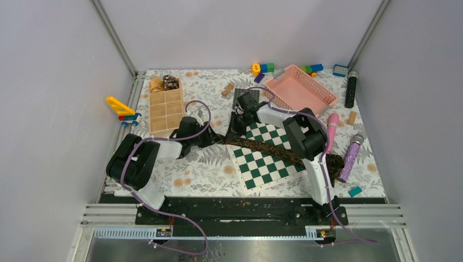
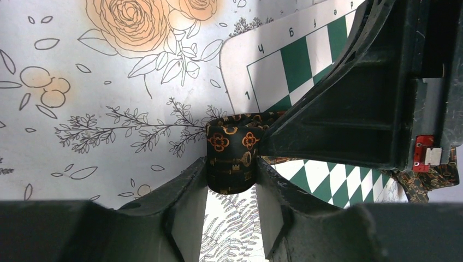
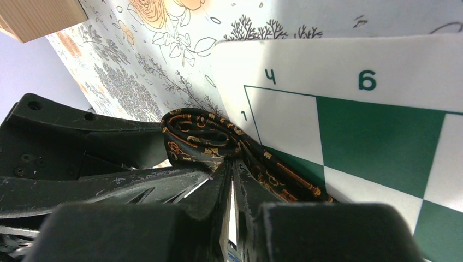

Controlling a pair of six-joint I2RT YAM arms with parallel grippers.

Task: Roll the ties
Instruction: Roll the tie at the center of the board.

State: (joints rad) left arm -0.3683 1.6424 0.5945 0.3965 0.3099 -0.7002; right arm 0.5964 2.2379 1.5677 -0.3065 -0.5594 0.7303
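A dark tie with a gold key pattern (image 1: 262,146) lies across the green-and-white chessboard (image 1: 273,164), its left end wound into a small coil (image 2: 232,150). My left gripper (image 2: 232,169) is part open around that coil, one finger at each side. My right gripper (image 3: 232,164) comes in from the board side and is shut on the tie's layers at the coil (image 3: 199,139). In the top view both grippers (image 1: 214,137) (image 1: 236,128) meet at the board's left corner. Two rolled ties, golden (image 1: 156,83) and dark speckled (image 1: 171,82), sit in the wooden tray (image 1: 166,112).
A pink basket (image 1: 300,90) stands behind the right arm. A black cylinder (image 1: 351,90), a purple microphone (image 1: 350,155) and a pink one (image 1: 332,128) lie at the right. Toy blocks (image 1: 265,68) sit at the back, a yellow toy crane (image 1: 123,109) at the left.
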